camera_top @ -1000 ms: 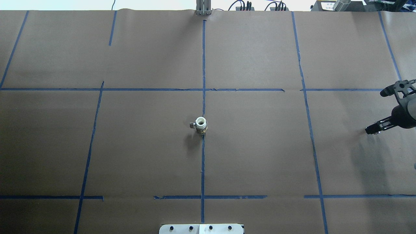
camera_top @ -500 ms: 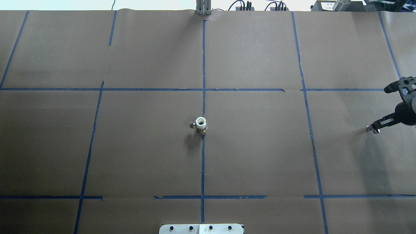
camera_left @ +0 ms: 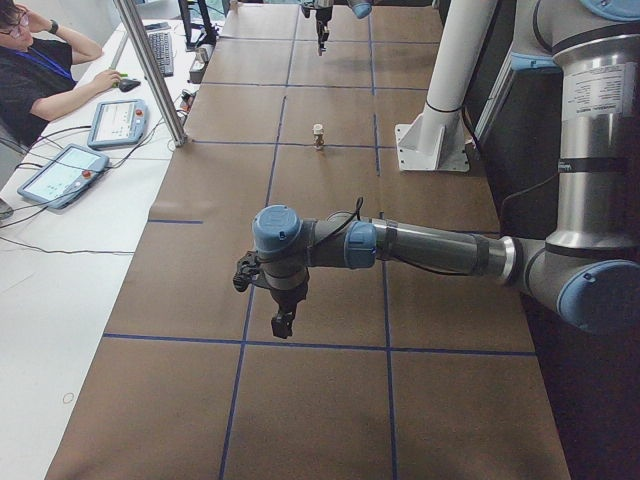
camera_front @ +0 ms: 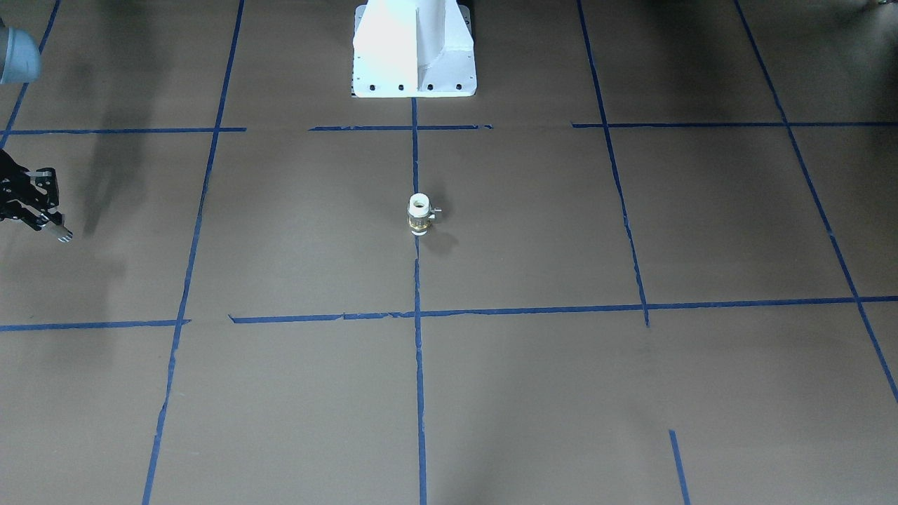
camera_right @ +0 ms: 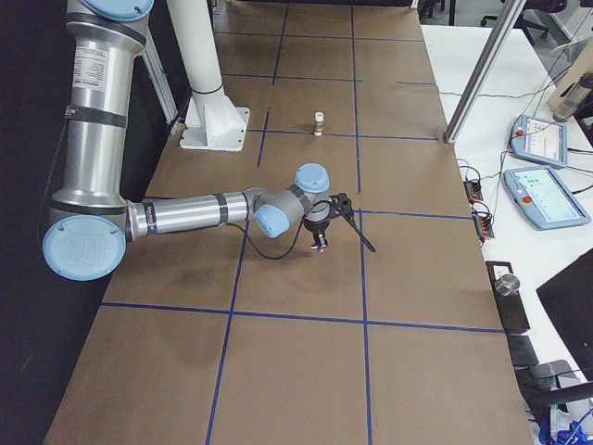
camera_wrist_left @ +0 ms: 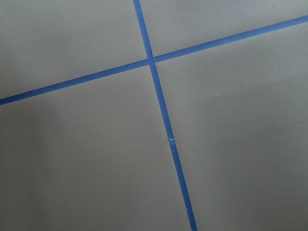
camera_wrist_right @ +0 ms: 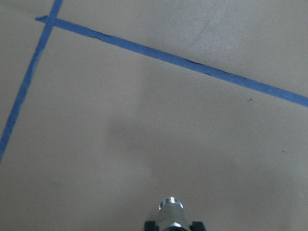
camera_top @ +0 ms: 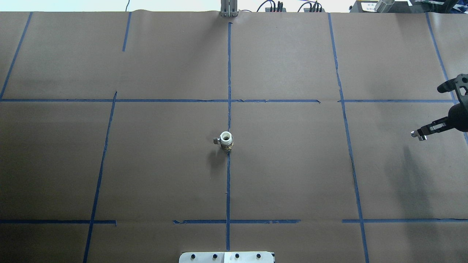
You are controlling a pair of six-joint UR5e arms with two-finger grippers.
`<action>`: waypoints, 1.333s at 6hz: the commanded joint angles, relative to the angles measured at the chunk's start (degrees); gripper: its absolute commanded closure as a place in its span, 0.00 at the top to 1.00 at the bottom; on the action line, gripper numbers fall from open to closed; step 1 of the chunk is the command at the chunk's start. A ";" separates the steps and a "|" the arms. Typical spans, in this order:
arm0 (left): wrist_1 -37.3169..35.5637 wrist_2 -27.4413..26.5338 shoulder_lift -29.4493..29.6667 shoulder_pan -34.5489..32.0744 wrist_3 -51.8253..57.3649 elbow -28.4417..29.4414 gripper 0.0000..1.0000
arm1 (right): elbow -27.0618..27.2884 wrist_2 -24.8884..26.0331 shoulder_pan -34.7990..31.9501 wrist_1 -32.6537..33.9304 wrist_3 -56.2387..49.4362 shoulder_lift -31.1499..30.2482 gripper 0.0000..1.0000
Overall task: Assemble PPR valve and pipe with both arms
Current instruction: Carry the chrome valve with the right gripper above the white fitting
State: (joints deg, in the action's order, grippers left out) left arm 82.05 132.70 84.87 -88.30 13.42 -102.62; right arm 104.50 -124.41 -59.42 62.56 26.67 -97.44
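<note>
The PPR valve [camera_top: 226, 140] stands upright at the table's centre on the blue tape line, white end up, brass band below, side stub to its left; it also shows in the front view [camera_front: 419, 212]. My right gripper [camera_top: 419, 134] is at the far right edge, well away from the valve. It is shut on the small chrome pipe [camera_wrist_right: 171, 211], held above the paper; the pipe also shows in the front view [camera_front: 63, 236]. My left gripper [camera_left: 283, 325] shows only in the left side view, far from the valve; I cannot tell if it is open or shut.
Brown paper with a blue tape grid [camera_top: 228, 100] covers the table. The white robot pedestal [camera_front: 414, 49] stands on the near side of the valve. A metal post [camera_left: 150, 70], teach pendants [camera_left: 60, 175] and a seated operator [camera_left: 35, 70] are along the far side.
My right gripper, holding the pipe, has risen. The valve has not moved.
</note>
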 commanded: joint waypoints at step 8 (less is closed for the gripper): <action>0.39 0.72 -1.46 -0.03 -0.41 0.57 1.00 | 2.39 11.28 25.83 39.80 42.46 50.28 0.00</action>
State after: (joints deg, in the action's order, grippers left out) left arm 82.44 133.40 83.40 -88.39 13.01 -102.18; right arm 108.00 -114.93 -36.03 99.29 64.46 -51.59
